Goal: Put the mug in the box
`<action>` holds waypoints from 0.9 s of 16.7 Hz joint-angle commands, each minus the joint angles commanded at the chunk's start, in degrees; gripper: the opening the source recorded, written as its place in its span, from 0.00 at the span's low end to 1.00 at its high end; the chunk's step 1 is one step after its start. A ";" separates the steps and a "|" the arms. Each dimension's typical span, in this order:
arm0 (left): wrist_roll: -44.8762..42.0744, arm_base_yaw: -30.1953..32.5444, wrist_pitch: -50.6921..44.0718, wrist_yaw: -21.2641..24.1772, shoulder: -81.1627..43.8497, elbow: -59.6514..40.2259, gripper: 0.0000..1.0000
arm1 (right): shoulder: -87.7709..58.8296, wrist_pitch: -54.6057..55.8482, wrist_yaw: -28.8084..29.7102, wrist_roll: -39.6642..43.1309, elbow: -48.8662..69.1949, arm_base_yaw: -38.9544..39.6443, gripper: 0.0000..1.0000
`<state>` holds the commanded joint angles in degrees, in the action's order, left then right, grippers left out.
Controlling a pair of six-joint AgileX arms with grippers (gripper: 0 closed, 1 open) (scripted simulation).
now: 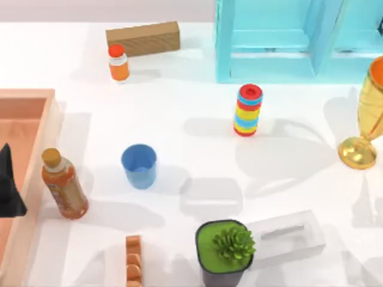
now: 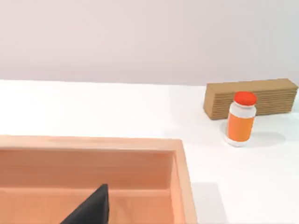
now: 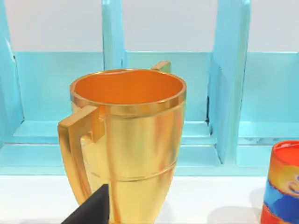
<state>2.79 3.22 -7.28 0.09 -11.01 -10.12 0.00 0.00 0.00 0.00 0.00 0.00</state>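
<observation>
Right now the mug (image 1: 139, 165), a small sky-blue cup, stands upright and open-mouthed on the white tabletop (image 1: 179, 119), untouched. I will place everything else from it.

Well to the mug's left, at the tabletop's left edge, sits the box (image 1: 49, 119), large, salmon-orange and open-topped. My left gripper (image 1: 9, 185) hangs over the box's interior, a dark shape at the left border of the top view; the left wrist view shows one dark finger (image 2: 91, 210) above the box floor. I cannot tell whether this gripper is released or clenched, though nothing is seen in it.

Between the mug and the box, just beside the box wall, stands an orange bottle (image 1: 63, 185) with a yellow cap. Behind the mug, farther off, are a smaller orange pill bottle (image 1: 118, 63) and a brown cardboard block (image 1: 143, 38). To the mug's right stands a striped cylinder (image 1: 248, 110), and far right a gold trophy cup (image 1: 365, 119).

My right arm looks closely at that trophy in its wrist view; one dark finger (image 3: 91, 210) shows, its state unreadable.

My judgement: the left arm is much nearer. The mug lies to my left gripper's right, its axis vertical, so a reach across must clear the tall bottle standing between us.
</observation>
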 joint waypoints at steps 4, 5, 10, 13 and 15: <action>4.07 4.60 -10.47 0.11 -16.01 -14.76 1.00 | 0.00 0.00 0.00 0.00 0.00 0.00 1.00; 5.27 5.94 -13.55 0.13 -20.74 -19.09 1.00 | 0.00 0.00 0.00 0.00 0.00 0.00 1.00; 11.94 13.18 -30.42 0.21 -46.83 -42.81 1.00 | 0.00 0.00 0.00 0.00 0.00 0.00 1.00; 16.13 17.55 -40.85 0.21 -63.04 -57.37 1.00 | 0.00 0.00 0.00 0.00 0.00 0.00 1.00; 18.84 20.30 -47.52 0.20 -73.45 -66.63 1.00 | 0.00 0.00 0.00 0.00 0.00 0.00 1.00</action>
<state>21.63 23.52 -54.80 0.29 -84.45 -76.76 0.00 0.00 0.00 0.00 0.00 0.00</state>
